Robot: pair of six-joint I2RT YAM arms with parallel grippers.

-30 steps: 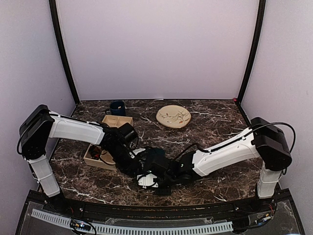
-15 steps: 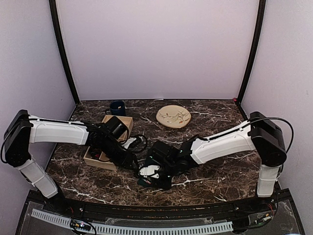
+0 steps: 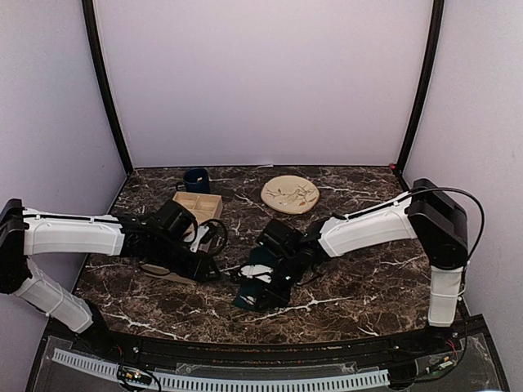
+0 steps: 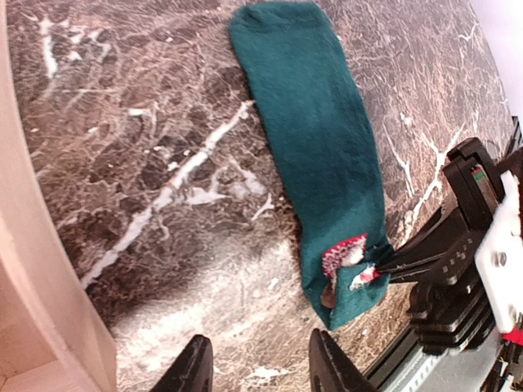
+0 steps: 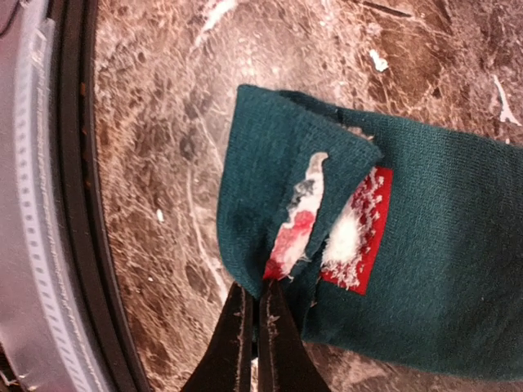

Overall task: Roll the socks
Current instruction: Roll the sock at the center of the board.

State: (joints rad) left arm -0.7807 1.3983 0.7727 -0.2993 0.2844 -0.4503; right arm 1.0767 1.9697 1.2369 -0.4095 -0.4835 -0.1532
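One dark teal-green sock (image 4: 323,139) lies stretched flat on the marble. Its cuff end near the table's front edge is turned up, showing a red and white patch (image 5: 358,233) inside. My right gripper (image 5: 260,287) is shut on the cuff's edge and holds that fold up; it also shows in the left wrist view (image 4: 425,249). My left gripper (image 4: 257,369) is open and empty, just left of the cuff and not touching it. In the top view the sock (image 3: 248,299) peeks out under the right gripper (image 3: 260,284), with the left gripper (image 3: 209,266) beside it. The argyle socks are hidden.
A wooden tray (image 3: 198,202) sits under my left arm; its pale wall (image 4: 29,245) is close to the left gripper. A dark blue mug (image 3: 196,179) and a patterned plate (image 3: 290,194) stand at the back. The table's black front rail (image 5: 78,204) runs close to the cuff.
My left arm has drawn back to the left, away from the sock. My right gripper has moved back from the front edge with the cuff in it, so the teal sock now shows.
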